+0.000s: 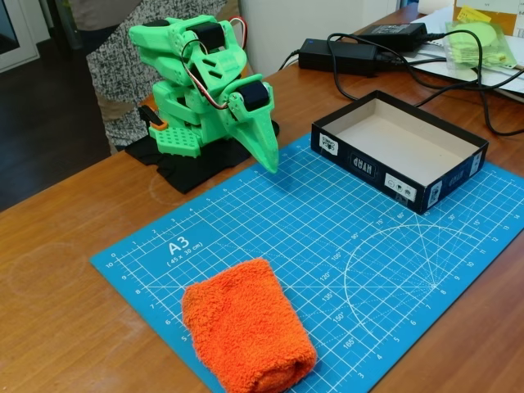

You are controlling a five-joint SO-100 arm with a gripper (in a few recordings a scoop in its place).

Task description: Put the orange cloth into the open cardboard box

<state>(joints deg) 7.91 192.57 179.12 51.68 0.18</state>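
The orange cloth (247, 326) is seen on the blue cutting mat (344, 246), near-left, long axis running from far-left to near-right. The open cardboard box (399, 149) sits far-right, well apart. The gripper (266, 151) is folded down by the green arm's base, clenched on nothing. Risks judged: thick fluffy bundle slipping or unrolling when pinched (soft terry), or snagging the box wall.

Open blue cutting mat (327, 237) lies bare between the orange cloth (246, 327) and the open cardboard box (399, 150). Behind the box, 2 black power adapters (340, 56) and their cables (458, 82) crowd the table's far edge.
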